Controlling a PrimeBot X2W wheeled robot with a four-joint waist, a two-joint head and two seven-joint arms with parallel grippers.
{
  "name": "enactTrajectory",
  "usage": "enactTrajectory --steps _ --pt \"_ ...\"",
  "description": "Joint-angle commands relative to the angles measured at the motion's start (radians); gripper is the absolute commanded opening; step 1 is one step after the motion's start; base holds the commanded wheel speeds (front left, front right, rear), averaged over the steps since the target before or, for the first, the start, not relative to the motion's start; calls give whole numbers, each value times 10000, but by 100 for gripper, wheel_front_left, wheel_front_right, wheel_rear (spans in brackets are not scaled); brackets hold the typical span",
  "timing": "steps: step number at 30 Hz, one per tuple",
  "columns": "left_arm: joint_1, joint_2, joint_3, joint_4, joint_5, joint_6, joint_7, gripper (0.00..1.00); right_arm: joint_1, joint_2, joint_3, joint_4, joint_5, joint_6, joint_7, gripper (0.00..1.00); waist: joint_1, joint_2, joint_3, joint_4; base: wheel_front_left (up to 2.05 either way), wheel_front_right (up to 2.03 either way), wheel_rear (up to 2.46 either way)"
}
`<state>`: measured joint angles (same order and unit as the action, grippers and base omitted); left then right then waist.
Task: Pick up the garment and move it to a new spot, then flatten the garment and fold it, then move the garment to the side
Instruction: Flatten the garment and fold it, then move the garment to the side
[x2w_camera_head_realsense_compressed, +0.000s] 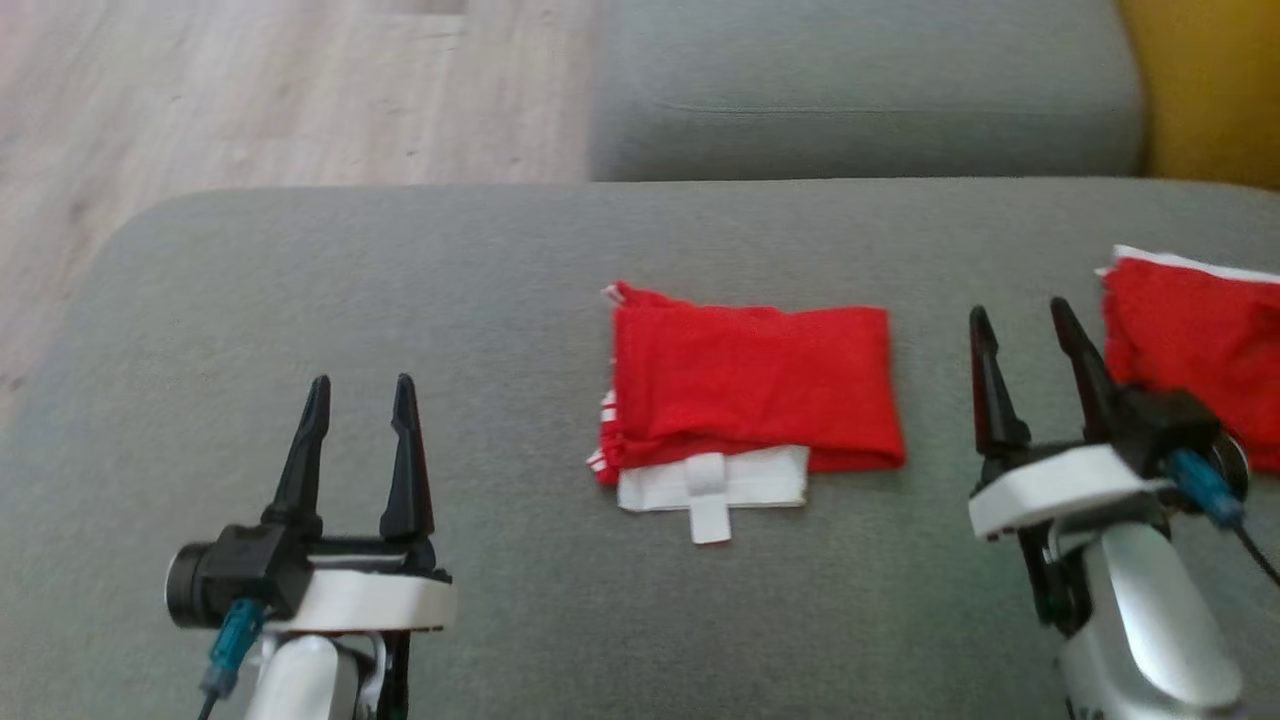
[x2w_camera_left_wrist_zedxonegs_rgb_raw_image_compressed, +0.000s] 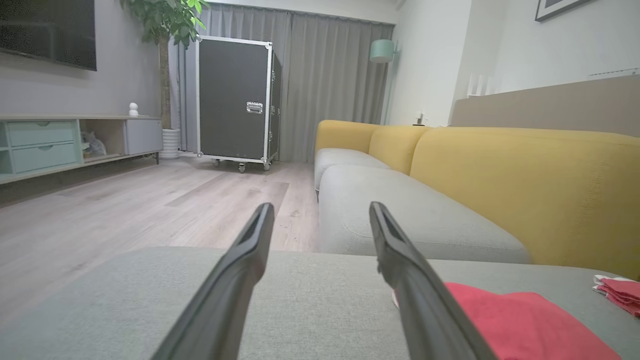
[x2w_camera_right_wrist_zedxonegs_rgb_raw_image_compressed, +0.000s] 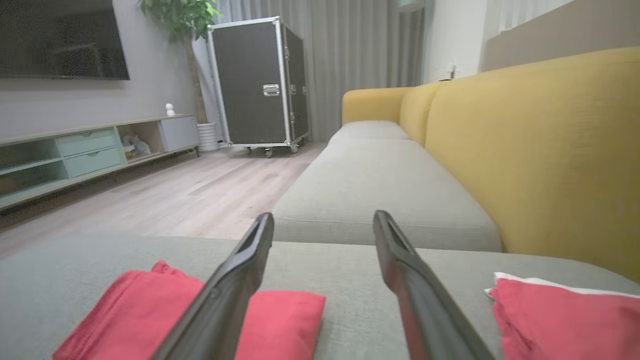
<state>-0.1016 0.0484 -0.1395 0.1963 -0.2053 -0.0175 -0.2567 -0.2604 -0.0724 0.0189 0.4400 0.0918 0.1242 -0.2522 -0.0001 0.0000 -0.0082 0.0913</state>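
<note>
A folded red garment (x2w_camera_head_realsense_compressed: 752, 385) with a white waistband edge lies flat on the grey cushion (x2w_camera_head_realsense_compressed: 500, 280), in the middle of the head view. It also shows as a red slab (x2w_camera_left_wrist_zedxonegs_rgb_raw_image_compressed: 520, 320) at the lower right of the left wrist view and at the lower left of the right wrist view (x2w_camera_right_wrist_zedxonegs_rgb_raw_image_compressed: 280, 315). My left gripper (x2w_camera_head_realsense_compressed: 362, 385) stands open to the garment's left, apart from it, holding nothing. My right gripper (x2w_camera_head_realsense_compressed: 1020, 315) stands open just right of the garment, also holding nothing.
A second red garment (x2w_camera_head_realsense_compressed: 1195, 340) with a white edge lies at the cushion's right edge, close behind my right gripper. A further grey seat cushion (x2w_camera_head_realsense_compressed: 860, 90) and yellow backrest (x2w_camera_head_realsense_compressed: 1210, 90) lie beyond. Wooden floor (x2w_camera_head_realsense_compressed: 250, 90) borders the cushion's left and far side.
</note>
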Motion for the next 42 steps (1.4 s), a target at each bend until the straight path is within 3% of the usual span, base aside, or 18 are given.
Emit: enactTrajectory --steps 1,11,25,35,42 --pt "-195 18 371 -259 -73 56 -51 100 -173 85 36 -501 -53 65 -94 100 1 0 5 -297 0 0 0" --pt "214 18 622 -218 325 44 -51 100 1367 217 -555 -1516 522 65 -94 100 1 0 109 -729 0 0 0" --pt "252 18 512 -268 278 105 -51 100 1271 220 -433 -1507 682 65 -95 100 1 0 -10 -600 0 0 0" --pt "38 18 335 -168 361 -29 -51 100 221 221 56 208 -14 65 361 100 1 0 414 -50 0 0 0" --pt "-228 18 -33 -60 310 2 -51 100 -1258 221 369 2084 365 65 1026 100 1 0 953 478 0 0 0"
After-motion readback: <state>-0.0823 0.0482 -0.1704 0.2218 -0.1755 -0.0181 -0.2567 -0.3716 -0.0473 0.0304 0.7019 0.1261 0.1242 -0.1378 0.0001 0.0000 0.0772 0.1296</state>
